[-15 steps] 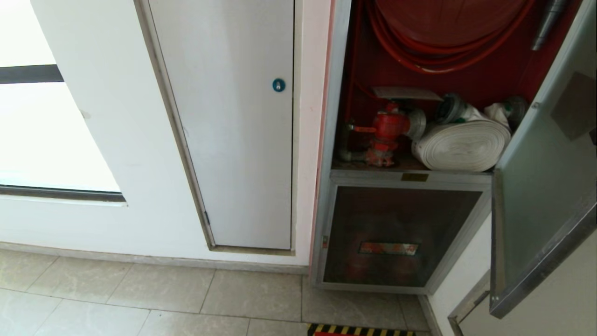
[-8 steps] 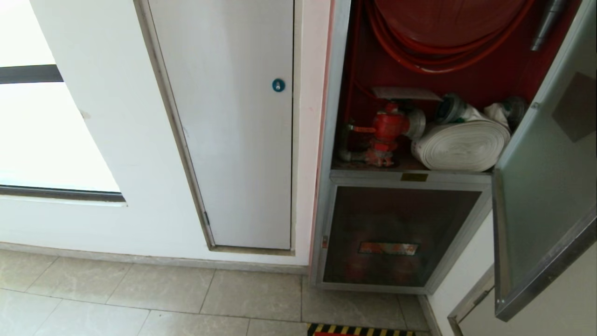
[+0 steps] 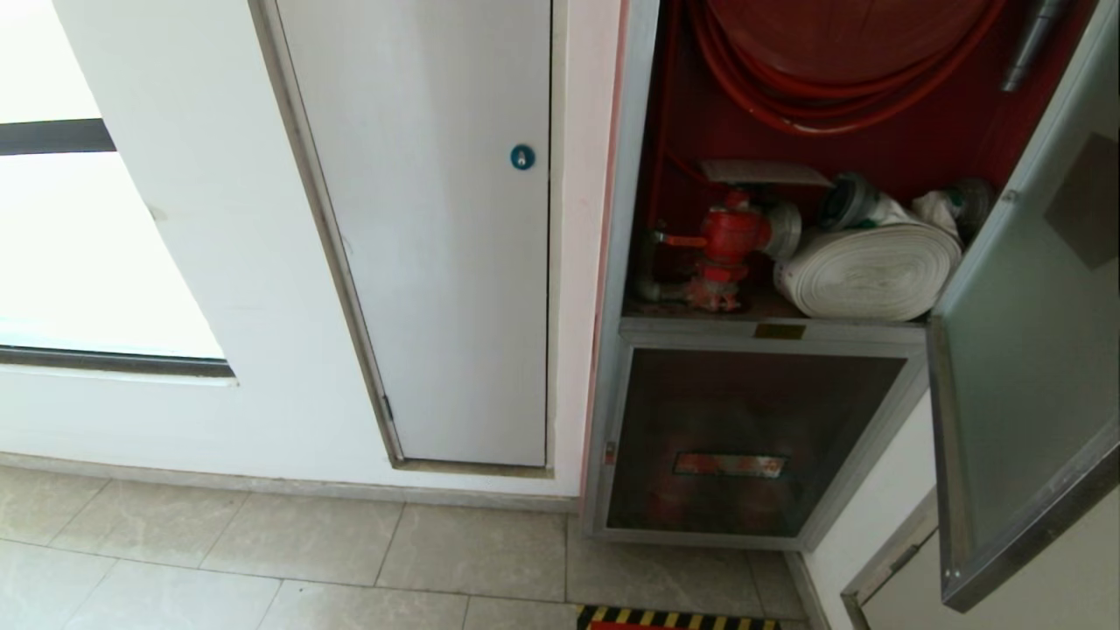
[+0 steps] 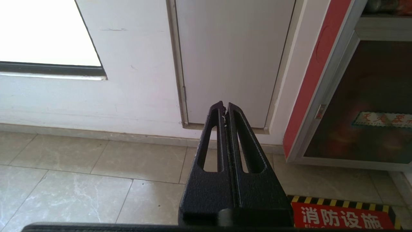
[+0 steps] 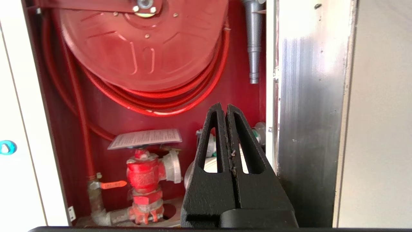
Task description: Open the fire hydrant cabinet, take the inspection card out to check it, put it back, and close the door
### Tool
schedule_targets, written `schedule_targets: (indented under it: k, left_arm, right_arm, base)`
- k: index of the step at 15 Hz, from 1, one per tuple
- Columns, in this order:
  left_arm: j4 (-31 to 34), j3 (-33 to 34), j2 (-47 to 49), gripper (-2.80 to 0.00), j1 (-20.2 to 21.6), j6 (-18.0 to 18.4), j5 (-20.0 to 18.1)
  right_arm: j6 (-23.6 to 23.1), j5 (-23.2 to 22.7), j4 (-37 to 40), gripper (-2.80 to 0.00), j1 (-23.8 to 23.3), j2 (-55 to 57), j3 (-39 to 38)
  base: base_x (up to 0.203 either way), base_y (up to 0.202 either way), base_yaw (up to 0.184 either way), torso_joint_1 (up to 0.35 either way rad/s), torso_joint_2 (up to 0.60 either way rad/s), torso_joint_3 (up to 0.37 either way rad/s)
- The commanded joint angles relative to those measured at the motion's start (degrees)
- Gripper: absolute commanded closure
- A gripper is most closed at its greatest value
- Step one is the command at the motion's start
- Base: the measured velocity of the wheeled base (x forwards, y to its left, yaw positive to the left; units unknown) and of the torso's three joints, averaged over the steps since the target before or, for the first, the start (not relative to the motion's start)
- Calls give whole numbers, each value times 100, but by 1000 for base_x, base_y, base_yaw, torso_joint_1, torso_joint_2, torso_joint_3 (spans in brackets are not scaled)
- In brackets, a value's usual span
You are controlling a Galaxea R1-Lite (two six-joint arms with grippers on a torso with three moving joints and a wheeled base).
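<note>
We see the door (image 3: pixel 1024 350) swung slightly wider than before; inspection card (image 5: pixel 145 138) unmoved atop the valve (image 5: pixel 145 174); right gripper (image 5: pixel 226 108) closed empty; left gripper (image 4: pixel 224 106) closed.

I see the fire hydrant cabinet (image 3: pixel 632 175) framed in silver with a deep red interior, its hose reel (image 5: pixel 141 45) and valve (image 3: pixel 731 234) red too. The inspection card (image 5: pixel 145 138) is whitish with fine grey printed rows. The rolled hose (image 3: pixel 866 271) is white. The door (image 3: pixel 1024 376) looks grey-green (frosted, silver-edged). Both grippers, left (image 4: pixel 225 108) and right (image 5: pixel 224 109), are black. Floor tiles (image 3: pixel 262 560) are beige; 1 strip (image 3: pixel 678 619) is yellow-and-black striped.
</note>
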State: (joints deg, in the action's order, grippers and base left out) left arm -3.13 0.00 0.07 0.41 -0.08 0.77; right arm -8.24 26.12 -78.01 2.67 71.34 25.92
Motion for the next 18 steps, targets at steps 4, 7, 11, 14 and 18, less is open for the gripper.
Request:
schedule_targets:
  k: [4, 7, 11, 14, 18]
  left_arm:
    - [-4, 105, 10, 0, 2, -1, 0]
    - [-4, 105, 1, 0, 2, -8, 2]
    - [-4, 105, 1, 0, 2, -1, 2]
    - [-4, 102, 1, 0, 2, -1, 2]
    - [-4, 105, 1, 0, 2, -1, 2]
  right_arm:
    - [-11, 21, -41, 0, 5, -418, -305]
    - [-11, 105, 152, 0, 5, -729, -317]
    - [-11, 204, 861, 0, 5, -1285, -299]
    - [-11, 338, 1066, 0, 5, -1478, -298]
    - [-11, 422, 1121, 0, 5, -1564, -289]
  base:
    - [0, 0, 0, 0, 0, 0]
    - [0, 0, 0, 0, 0, 0]
    - [0, 0, 0, 0, 0, 0]
    - [0, 0, 0, 0, 0, 0]
    - [0, 0, 0, 0, 0, 0]
